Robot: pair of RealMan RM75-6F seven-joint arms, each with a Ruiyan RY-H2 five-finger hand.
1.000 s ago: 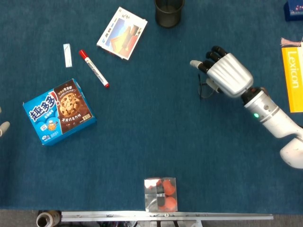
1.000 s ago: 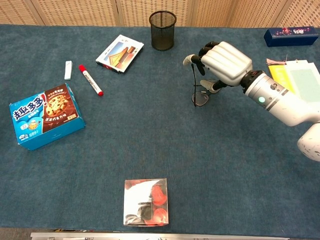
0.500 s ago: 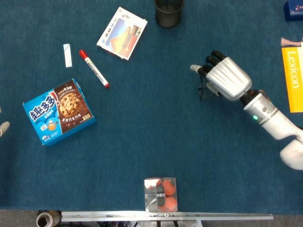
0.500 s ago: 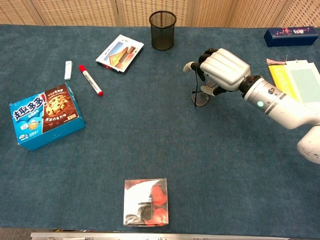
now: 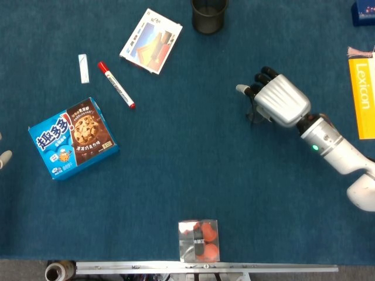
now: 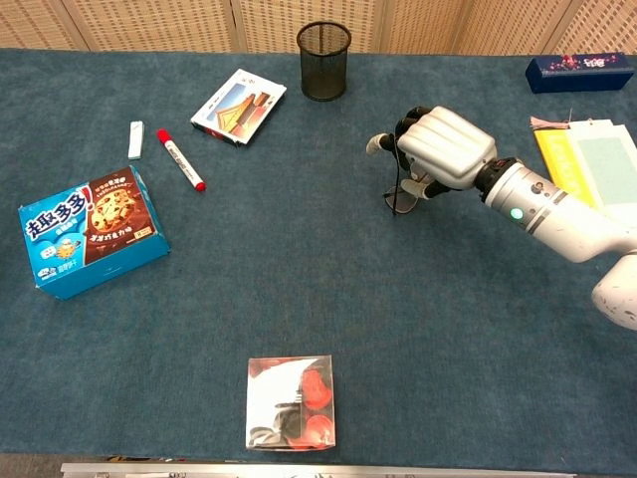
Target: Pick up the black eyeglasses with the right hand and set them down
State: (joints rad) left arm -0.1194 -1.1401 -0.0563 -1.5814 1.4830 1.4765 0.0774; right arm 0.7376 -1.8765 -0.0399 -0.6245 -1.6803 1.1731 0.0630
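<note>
The black eyeglasses (image 5: 252, 115) (image 6: 399, 195) hang under my right hand (image 5: 278, 100) (image 6: 444, 146), right of the table's middle. The fingers are curled around the upper part of the frame. The lower lens is at or just above the blue cloth; I cannot tell whether it touches. Most of the frame is hidden behind the hand. A small pale bit of my left hand (image 5: 3, 158) shows only at the left edge of the head view, too little to tell how its fingers lie.
A black mesh cup (image 6: 323, 60) stands at the back, with a picture booklet (image 6: 239, 106) to its left. A red marker (image 6: 180, 159) and a blue cookie box (image 6: 88, 231) lie at left. A clear box (image 6: 291, 401) is near the front edge, a yellow book (image 5: 362, 96) at right.
My right hand has moved slightly toward the front of the table and sunk lower, carrying the eyeglasses down toward the cloth. Nothing else has moved.
</note>
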